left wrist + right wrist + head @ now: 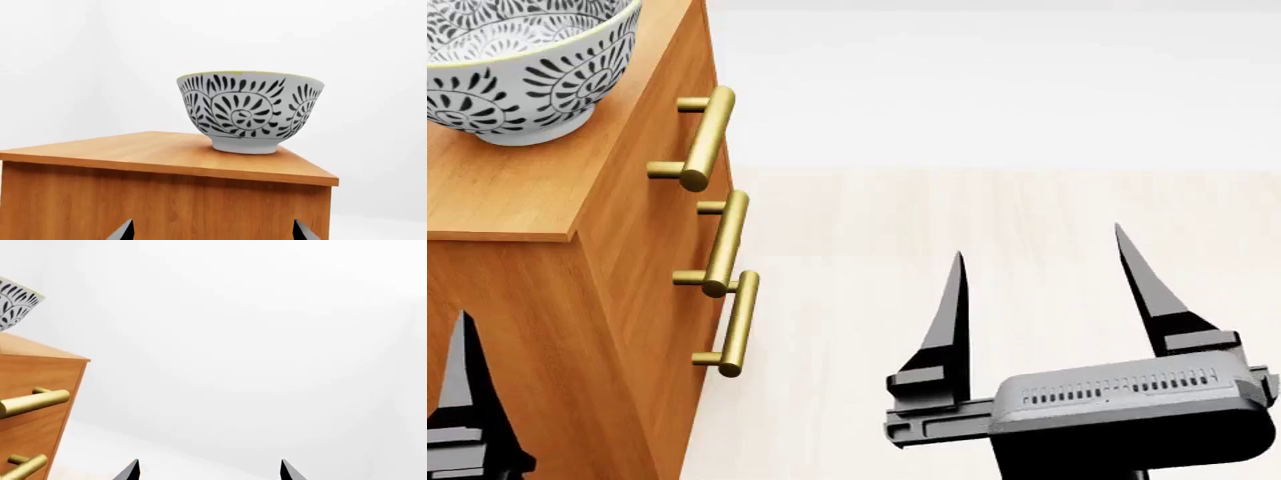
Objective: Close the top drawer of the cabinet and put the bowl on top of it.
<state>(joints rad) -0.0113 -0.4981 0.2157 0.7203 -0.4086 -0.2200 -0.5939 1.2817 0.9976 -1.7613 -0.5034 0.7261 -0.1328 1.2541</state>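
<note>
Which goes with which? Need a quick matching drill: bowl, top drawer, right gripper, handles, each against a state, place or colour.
1 bowl
2 top drawer
3 right gripper
4 handles

a brass
b shut, flush with the front
c open, empty, over the floor
d upright on the cabinet top

Pairs: 1-d, 2-b, 3-c, 4-a

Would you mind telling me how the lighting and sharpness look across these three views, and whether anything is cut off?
Left wrist view: even, soft light, the bowl sharp, only a faint shadow under it on the cabinet. Head view: crisp, with mild sheen on the top drawer handle; the bowl is cropped by the frame. Right wrist view: mostly blank white background, no blur; only the right gripper tips show.
</note>
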